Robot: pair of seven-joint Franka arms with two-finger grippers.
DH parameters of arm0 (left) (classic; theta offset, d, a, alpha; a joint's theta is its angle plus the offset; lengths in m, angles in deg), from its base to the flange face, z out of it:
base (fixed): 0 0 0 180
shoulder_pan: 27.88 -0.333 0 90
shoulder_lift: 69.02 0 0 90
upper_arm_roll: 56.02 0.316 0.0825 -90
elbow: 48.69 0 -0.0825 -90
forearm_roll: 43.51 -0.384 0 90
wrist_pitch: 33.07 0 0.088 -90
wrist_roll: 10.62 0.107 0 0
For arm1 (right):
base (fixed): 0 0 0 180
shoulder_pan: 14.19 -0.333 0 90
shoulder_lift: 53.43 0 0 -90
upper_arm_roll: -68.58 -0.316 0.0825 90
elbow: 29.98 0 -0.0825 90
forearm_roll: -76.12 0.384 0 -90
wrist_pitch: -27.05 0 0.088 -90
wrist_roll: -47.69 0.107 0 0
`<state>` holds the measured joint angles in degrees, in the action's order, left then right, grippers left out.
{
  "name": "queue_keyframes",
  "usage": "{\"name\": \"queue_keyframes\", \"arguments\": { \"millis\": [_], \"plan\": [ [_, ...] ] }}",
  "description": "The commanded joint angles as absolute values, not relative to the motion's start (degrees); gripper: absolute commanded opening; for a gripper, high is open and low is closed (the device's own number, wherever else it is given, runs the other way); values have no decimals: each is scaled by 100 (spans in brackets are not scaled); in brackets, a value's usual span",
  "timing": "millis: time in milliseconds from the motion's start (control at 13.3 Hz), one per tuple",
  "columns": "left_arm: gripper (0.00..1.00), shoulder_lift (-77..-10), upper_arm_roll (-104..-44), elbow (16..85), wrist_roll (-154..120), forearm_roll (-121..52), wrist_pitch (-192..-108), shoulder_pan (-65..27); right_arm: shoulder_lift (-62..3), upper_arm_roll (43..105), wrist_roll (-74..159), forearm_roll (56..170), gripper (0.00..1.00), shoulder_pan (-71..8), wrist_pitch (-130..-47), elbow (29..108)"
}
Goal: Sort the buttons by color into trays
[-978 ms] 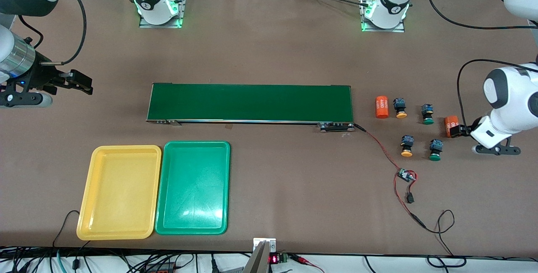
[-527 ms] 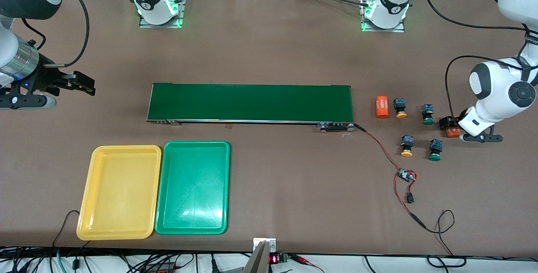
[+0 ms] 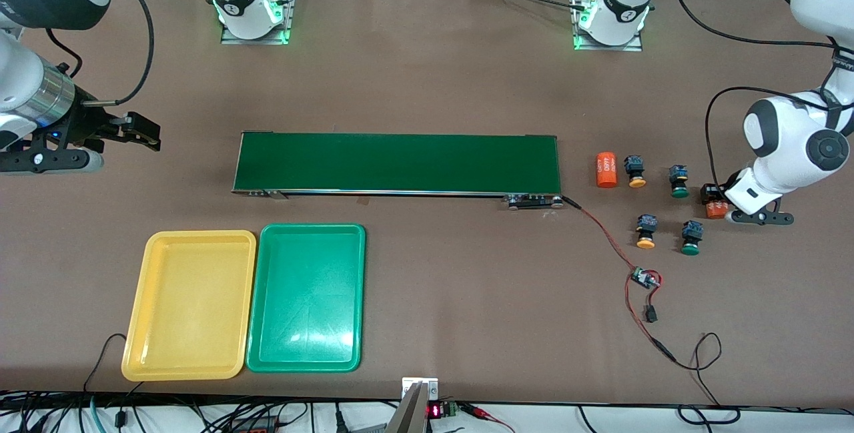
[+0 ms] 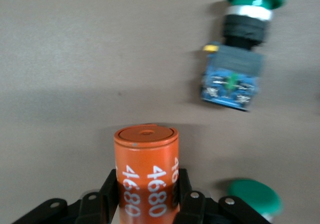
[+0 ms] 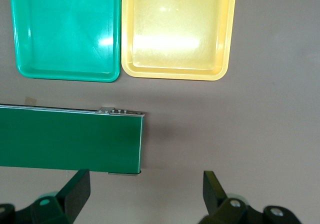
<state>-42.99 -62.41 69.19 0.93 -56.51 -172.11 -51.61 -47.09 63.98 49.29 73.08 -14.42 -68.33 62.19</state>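
Four buttons lie on the table at the left arm's end: two yellow-capped [image 3: 636, 172] [image 3: 646, 231] and two green-capped [image 3: 679, 181] [image 3: 692, 238]. My left gripper [image 3: 712, 197] is low at the table beside them and shut on an orange cylinder marked 4680 [image 4: 146, 176]. The left wrist view shows one green button [image 4: 235, 59] and the cap of the other [image 4: 252, 198]. The yellow tray [image 3: 190, 303] and green tray [image 3: 307, 296] lie empty side by side near the front camera. My right gripper [image 3: 143, 134] is open and empty, over bare table at the right arm's end.
A long dark-green conveyor belt [image 3: 397, 163] lies across the middle. A second orange cylinder [image 3: 606, 169] lies between the belt and the buttons. A red wire with a small board [image 3: 644, 278] runs from the belt's end toward the front edge.
My left gripper has moved in toward the buttons and now sits around the orange cylinder. My right gripper has shifted slightly toward the conveyor belt.
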Motion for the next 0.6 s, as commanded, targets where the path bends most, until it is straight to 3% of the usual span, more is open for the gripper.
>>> {"name": "queue_keyframes", "arguments": {
  "millis": [0, 75, 226, 527],
  "plan": [
    [21, -4661, -6725, 5885, 177, -5758, -15076, -5197, -4648, 6392, 4874, 7278, 100, -1411, -6725, 6107],
    [21, -4652, -6909, 5488, 177, -5749, -14336, -5196, -4605, 6392, 4874, 7278, 100, -1411, -6734, 6099],
    [21, -4617, -7104, 4915, 168, -5749, -13680, -5144, -4552, 6401, 4857, 7278, 100, -1393, -6725, 6099],
    [23, -4626, -7956, 4842, 1325, -5687, -12475, -5030, -4516, 6410, 4865, 7286, 100, -1393, -6725, 6099]
  ]
}}
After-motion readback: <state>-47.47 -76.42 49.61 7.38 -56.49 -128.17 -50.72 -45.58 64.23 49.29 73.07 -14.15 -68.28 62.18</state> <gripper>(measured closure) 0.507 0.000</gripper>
